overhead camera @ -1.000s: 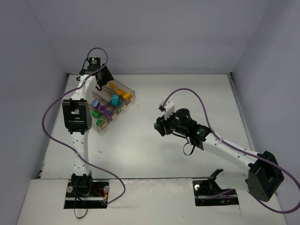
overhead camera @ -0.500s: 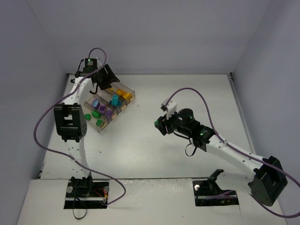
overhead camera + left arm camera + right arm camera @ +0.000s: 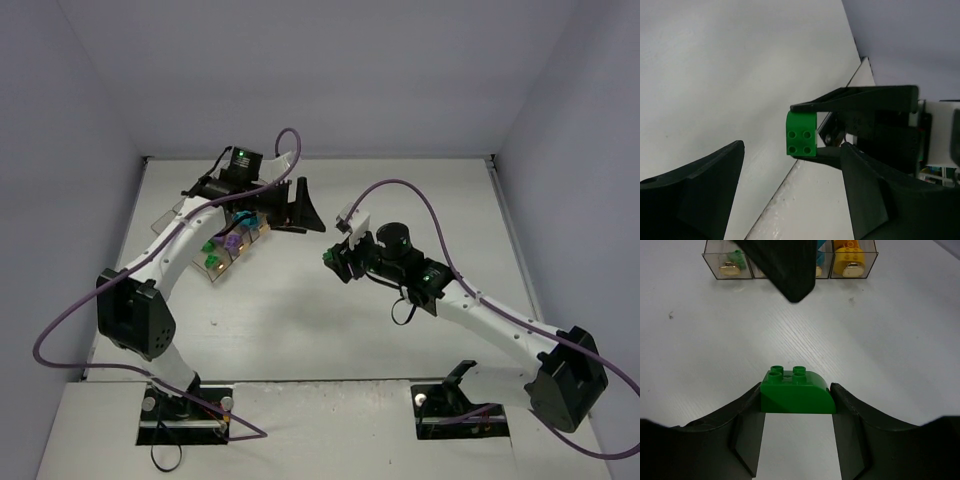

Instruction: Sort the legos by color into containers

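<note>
My right gripper is shut on a green rounded lego, held above the table near the middle; the brick also shows in the top view. My left gripper is open and empty, just left of the right gripper and facing it. In the left wrist view the green lego sits in the right jaws, beyond my left fingers. The clear containers stand at the left under the left arm, with green, cyan and yellow legos in separate bins.
Grey walls close the table at the back and sides. The left arm's dark finger hangs between the right gripper and the containers. Purple cables loop over both arms.
The left gripper has swung from over the back end of the bins to the right and forward, toward the right gripper. The right gripper has shifted slightly up and left with the green lego.
</note>
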`<state>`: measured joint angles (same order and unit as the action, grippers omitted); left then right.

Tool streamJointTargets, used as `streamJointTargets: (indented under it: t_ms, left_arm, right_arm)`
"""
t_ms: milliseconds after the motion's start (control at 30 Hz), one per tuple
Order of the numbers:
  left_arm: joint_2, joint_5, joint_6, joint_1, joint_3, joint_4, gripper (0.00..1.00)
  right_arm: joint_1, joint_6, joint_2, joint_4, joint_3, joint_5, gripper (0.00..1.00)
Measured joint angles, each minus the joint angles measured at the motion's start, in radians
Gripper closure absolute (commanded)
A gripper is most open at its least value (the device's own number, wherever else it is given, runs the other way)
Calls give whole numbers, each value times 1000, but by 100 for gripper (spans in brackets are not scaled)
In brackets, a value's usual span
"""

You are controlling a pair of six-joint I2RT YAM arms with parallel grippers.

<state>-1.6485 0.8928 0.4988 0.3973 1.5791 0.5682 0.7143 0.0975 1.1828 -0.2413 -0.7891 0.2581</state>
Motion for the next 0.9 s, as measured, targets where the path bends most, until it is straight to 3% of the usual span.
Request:
streamJointTargets:
  t_ms: [433, 633, 733, 800, 900]
  left_arm:
    - [-24, 23, -97, 106, -62, 69, 30]
    - [-33, 21, -80, 138, -62, 51, 40]
    - [-43, 12, -67, 151, -62, 49, 52]
    - [-48, 1, -61, 156, -64, 48, 74]
    - [-51, -21, -47, 156, -68, 48, 92]
  right_arm:
    - [0, 12, 6, 0, -5, 52, 98]
    - [0, 12, 6, 2, -5, 58, 98]
    - [0, 12, 6, 8, -5, 61, 98]
    - [0, 12, 6, 10, -5, 61, 97]
    - [0, 16, 7, 13, -5, 60, 96]
